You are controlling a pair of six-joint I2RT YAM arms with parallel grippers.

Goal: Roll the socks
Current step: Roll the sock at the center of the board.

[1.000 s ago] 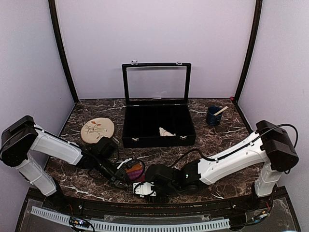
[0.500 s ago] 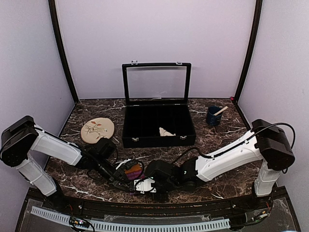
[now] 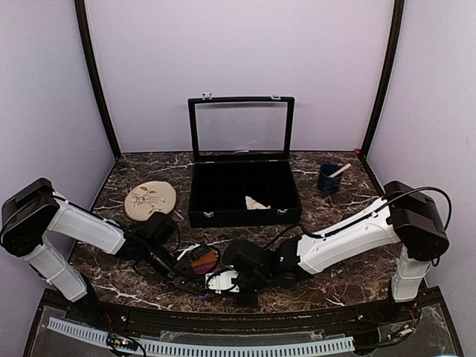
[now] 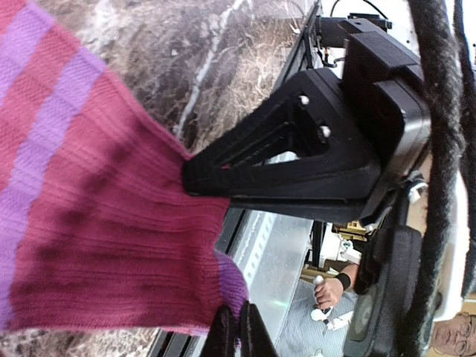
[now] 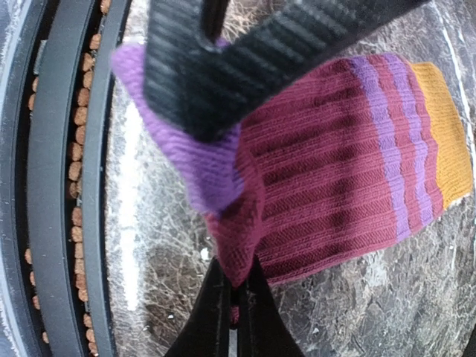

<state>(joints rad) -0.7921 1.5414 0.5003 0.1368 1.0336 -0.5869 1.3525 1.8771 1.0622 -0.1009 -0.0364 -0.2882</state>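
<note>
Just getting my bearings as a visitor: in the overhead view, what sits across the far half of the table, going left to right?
tan oval mat → open black box → dark blue cup

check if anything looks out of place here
Only the cream sock: it lies inside the open black box, away from the maroon sock in front of it. Nothing looks spilled or damaged.
</note>
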